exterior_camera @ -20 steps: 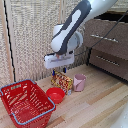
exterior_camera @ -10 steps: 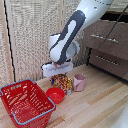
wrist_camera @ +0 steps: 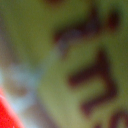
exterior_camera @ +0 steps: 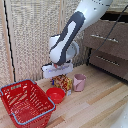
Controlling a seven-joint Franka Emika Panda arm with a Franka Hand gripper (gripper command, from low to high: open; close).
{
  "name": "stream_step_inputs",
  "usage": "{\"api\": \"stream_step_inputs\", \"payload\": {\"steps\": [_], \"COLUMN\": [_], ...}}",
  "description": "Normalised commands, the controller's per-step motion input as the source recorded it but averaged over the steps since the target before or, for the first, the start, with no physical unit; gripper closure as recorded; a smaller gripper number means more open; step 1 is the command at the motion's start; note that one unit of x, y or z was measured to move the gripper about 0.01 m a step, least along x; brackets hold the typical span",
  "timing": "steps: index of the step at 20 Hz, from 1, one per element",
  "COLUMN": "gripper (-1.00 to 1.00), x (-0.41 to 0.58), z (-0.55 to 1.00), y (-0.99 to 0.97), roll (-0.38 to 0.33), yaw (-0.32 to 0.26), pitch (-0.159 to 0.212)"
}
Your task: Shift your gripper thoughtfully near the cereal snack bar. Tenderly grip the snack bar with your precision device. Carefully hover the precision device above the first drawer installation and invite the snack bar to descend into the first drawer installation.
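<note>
A: Where is the small flat yellow-orange cereal snack bar (exterior_camera: 62,82) with the red print?

B: It stands upright on the light wooden table top (exterior_camera: 95,107). The round red bowl (exterior_camera: 55,95) is just in front of it, and the pink cup (exterior_camera: 79,82) is just beside it, toward the exterior view's right.

A: And the white blocky gripper (exterior_camera: 58,71)?

B: It sits right on top of the snack bar. Its fingers are hidden, so I cannot tell if it is gripping or loose.

A: What does the wrist view show?

B: Mostly a very blurry yellow-green surface with dark red letters (wrist_camera: 95,75). It fills most of the picture.

A: Where is the top drawer (exterior_camera: 106,37) of the dark brown wooden cabinet?

B: Up on the exterior view's right, well apart from the bar. It has 1 slim silver handle, and it looks closed.

A: Anything else?

B: A red wire basket (exterior_camera: 25,102) near the bowl, on the exterior view's left.
</note>
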Motion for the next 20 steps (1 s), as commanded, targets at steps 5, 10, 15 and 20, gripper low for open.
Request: {"api": "stream_step_inputs", "payload": {"steps": [5, 10, 15, 20], "gripper": [1.0, 1.0, 1.0, 1.0], "x": [0.031, 0.0, 0.025, 0.05], "z": [0.0, 0.1, 0.84, 1.0], "y": [0.0, 0.0, 0.0, 0.0], "roll": [0.0, -0.003, -0.002, 0.0], "yaw": [0.003, 0.0, 0.0, 0.006], "pitch": [0.044, 0.003, 0.069, 0.015]}}
